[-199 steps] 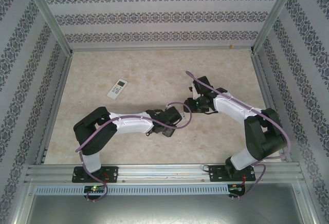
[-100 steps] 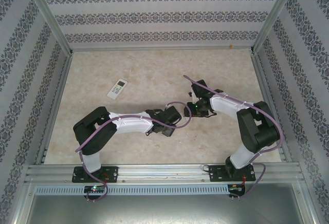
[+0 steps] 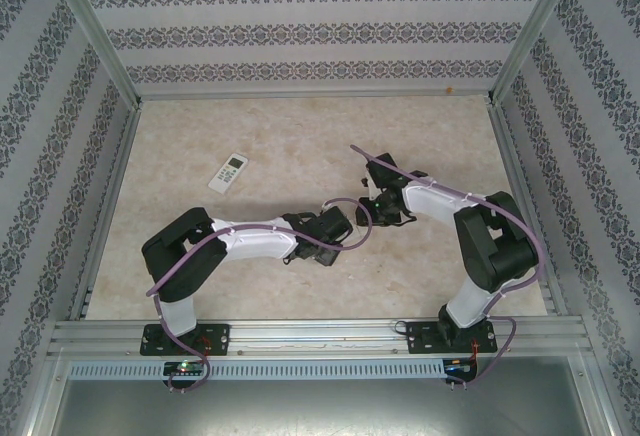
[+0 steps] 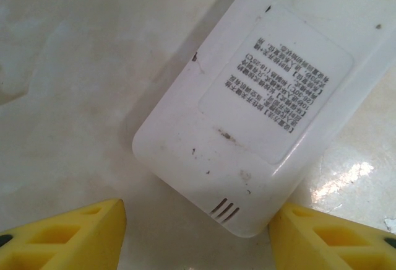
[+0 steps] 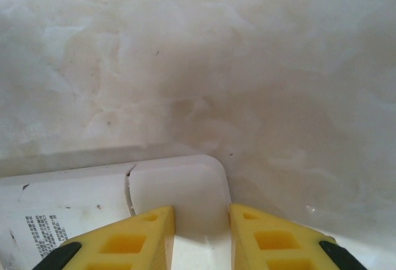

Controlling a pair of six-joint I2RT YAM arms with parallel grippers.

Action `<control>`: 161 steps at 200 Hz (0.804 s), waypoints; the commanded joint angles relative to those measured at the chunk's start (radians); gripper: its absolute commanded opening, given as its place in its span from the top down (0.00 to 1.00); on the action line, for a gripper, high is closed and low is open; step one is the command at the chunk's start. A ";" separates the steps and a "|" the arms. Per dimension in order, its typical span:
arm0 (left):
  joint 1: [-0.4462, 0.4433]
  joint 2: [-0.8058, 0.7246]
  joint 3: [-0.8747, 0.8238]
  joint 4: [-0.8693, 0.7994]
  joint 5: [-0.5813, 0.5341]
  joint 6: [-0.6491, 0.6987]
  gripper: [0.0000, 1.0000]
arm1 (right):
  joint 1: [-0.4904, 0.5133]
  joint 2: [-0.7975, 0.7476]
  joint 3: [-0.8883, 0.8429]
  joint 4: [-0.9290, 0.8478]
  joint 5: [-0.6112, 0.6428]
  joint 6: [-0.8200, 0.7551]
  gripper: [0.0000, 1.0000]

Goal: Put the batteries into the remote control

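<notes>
the left jaws are standing wide open and holding nothing. 1 yellow pad is sitting at the lower left of the left wrist view and the other at the lower right, both cut off by the bottom edge. the remote is lying back-up on the worktop, slanting from the upper right, where the frame is cutting it off. its rounded end is reaching down between the pads. that end is sitting just beside the right-hand pad, and i cannot tell whether they are touching; the other pad is staying well apart. a label of small print is showing on its back, too blurred to read, with 3 short slots near the end.

in the right wrist view the right jaws are standing nearly closed, the pads leaving a narrow gap. they are hovering over or pressing on a white cover at the remote's corner. white plastic is filling the gap, and i cannot tell whether the jaws are pinching it or merely resting on it. a thin crack is running between the cover and the labelled body.

from above, the left arm and right arm are meeting mid-worktop, their wrists hiding whatever is lying beneath. a 2nd remote is lying face-up well apart, toward the far left.
</notes>
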 commanded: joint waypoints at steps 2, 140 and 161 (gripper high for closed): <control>0.042 0.000 -0.041 -0.032 -0.035 0.002 0.38 | 0.048 0.027 -0.060 0.042 -0.060 0.085 0.73; 0.145 -0.302 -0.215 0.106 0.069 -0.072 0.08 | 0.126 -0.441 -0.200 0.096 0.153 -0.151 0.25; 0.248 -0.455 -0.307 0.158 0.219 -0.183 0.06 | 0.173 -0.405 -0.186 0.130 0.109 -0.274 0.07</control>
